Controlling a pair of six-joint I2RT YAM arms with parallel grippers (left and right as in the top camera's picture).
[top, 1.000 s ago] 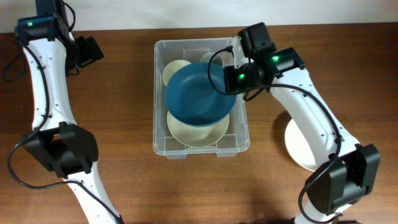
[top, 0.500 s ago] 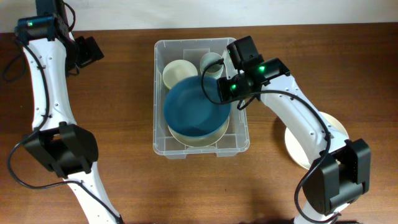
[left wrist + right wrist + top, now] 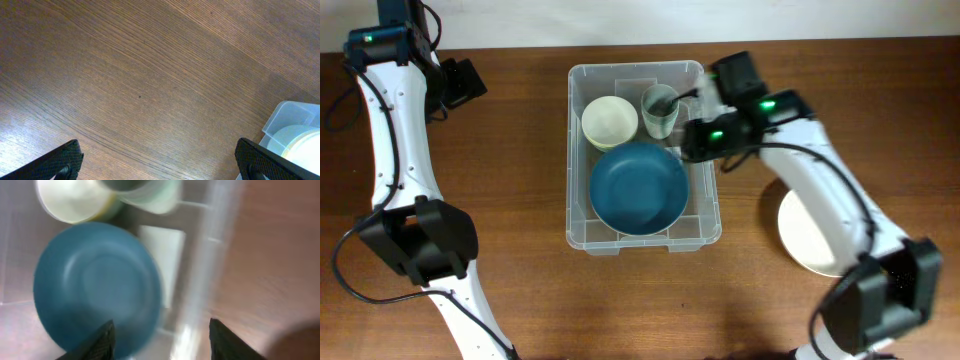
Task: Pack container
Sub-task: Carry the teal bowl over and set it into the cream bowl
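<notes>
The clear container (image 3: 576,150) stands mid-table. Inside it lie a blue dish (image 3: 638,188), a cream bowl (image 3: 610,120) and a pale green cup (image 3: 660,110). My right gripper (image 3: 688,140) hovers over the container's right rim, open and holding nothing. The blurred right wrist view looks down on the blue dish (image 3: 95,285), the cream bowl (image 3: 70,200), the cup (image 3: 145,192) and the container's wall (image 3: 200,280) below the open right gripper (image 3: 162,345). My left gripper (image 3: 470,82) is far to the container's left, open over bare wood (image 3: 162,165). The container's corner (image 3: 290,112) shows at that view's right edge.
A white plate (image 3: 810,235) lies on the table to the right of the container, partly under my right arm. The wooden table (image 3: 510,280) stretches round the container on all sides.
My right gripper has let go of the blue dish, which dropped from a tilted hold to lie flat in the container. The gripper opened and drew back to the right rim. The left arm stayed still.
</notes>
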